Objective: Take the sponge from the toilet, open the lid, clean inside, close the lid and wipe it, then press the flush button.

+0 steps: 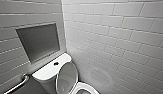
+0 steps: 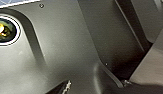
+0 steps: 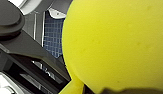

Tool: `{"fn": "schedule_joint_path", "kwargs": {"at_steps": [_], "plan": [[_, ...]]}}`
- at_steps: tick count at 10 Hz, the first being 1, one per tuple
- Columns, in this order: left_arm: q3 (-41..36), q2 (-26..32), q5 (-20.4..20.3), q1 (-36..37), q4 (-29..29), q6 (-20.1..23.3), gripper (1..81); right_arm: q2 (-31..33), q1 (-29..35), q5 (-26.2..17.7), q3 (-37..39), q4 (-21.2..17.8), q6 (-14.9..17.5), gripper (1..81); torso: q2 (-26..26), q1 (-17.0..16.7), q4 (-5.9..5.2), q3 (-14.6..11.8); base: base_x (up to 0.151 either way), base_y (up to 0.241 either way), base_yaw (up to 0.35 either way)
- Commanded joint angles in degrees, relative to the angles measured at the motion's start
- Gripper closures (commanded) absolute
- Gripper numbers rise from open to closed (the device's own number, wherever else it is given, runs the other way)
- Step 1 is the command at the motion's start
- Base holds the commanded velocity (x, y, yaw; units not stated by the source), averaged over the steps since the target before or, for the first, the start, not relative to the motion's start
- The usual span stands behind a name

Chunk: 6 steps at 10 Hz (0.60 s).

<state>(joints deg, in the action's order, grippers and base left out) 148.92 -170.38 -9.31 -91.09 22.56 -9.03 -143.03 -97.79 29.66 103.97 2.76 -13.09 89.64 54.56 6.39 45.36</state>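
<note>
toilet (image 1: pixel 47 70) | tank top: flush button (image 1: pixel 56 63) at centre

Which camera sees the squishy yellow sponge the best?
The right wrist view: the bright yellow soft sponge looms large and close there. The head view gives the white ceramic toilet with its white oval lid raised; the left wrist view gives dark robot parts.

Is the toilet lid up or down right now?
Up. The white oval hinged lid stands raised in front of the white boxy ceramic tank, leaving the oval bowl rim exposed.

Glossy ceramic toilet (image 1: pixel 50 70), soft matt sponge (image 3: pixel 114 45)
</note>
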Motion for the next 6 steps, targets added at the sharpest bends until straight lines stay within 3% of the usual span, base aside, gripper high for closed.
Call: {"fn": "schedule_joint_path", "kwargs": {"at_steps": [1, 3, 6], "plan": [[-27.51, 17.97, 2.63, 1.13, -0.40, 0.33, 1.0, 9.71, 3.34, -1.10, -10.51, 1.03, 0.35, 81.1, 0.00, 0.00, 0.00, 0.00, 0.000, 0.000, 0.000], [-35.08, 22.87, 2.11, 1.39, -1.82, -1.07, 1.0, 13.69, 4.83, -0.75, -12.57, 0.67, -0.35, 81.1, 0.00, 0.00, 0.00, 0.00, 0.000, 0.000, 0.000], [-32.83, 20.95, 2.28, 1.39, -2.61, -2.74, 1.0, 17.49, 11.77, -2.05, -14.68, -1.16, -1.49, 81.1, 0.00, 0.00, 0.00, 0.00, 0.000, 0.000, 0.000]]}}
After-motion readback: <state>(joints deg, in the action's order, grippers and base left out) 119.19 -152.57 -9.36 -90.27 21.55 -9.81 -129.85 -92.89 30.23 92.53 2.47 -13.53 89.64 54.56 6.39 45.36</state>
